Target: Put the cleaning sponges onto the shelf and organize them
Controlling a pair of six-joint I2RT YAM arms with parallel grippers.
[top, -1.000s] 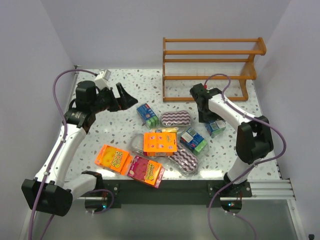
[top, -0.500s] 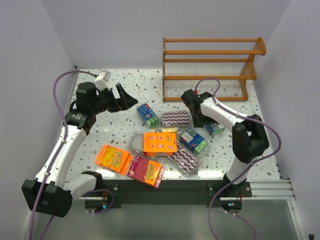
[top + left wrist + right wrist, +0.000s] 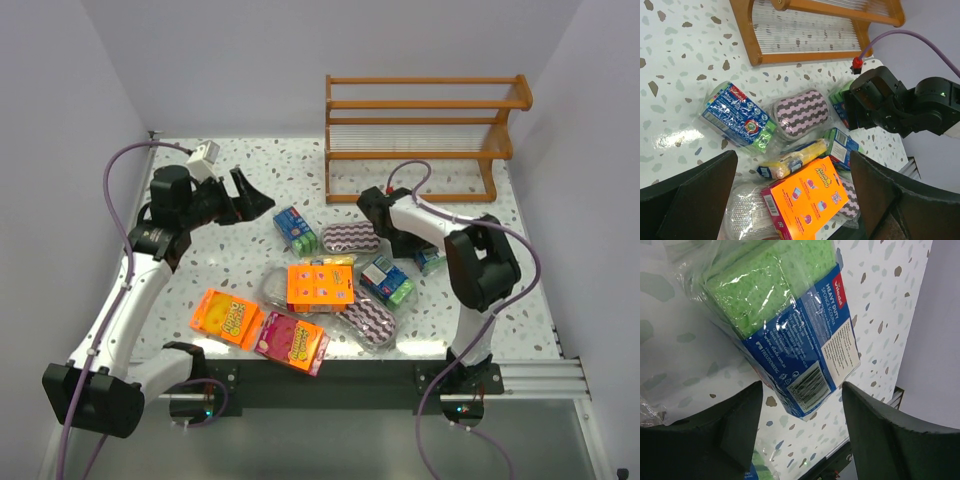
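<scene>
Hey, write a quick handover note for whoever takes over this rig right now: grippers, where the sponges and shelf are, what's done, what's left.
Left gripper: open, empty, hovering over the table on its left side.
Right gripper: open, fingers either side of the green sponge pack, which lies on the table; not gripped yet.
Other packs: loose on the table near its middle, among them the orange pack and a zigzag pad.
Shelf: far right of the table, no pack on it.
Done: nothing shelved.
Left: grip the green pack, shelve it, then the rest.
</scene>
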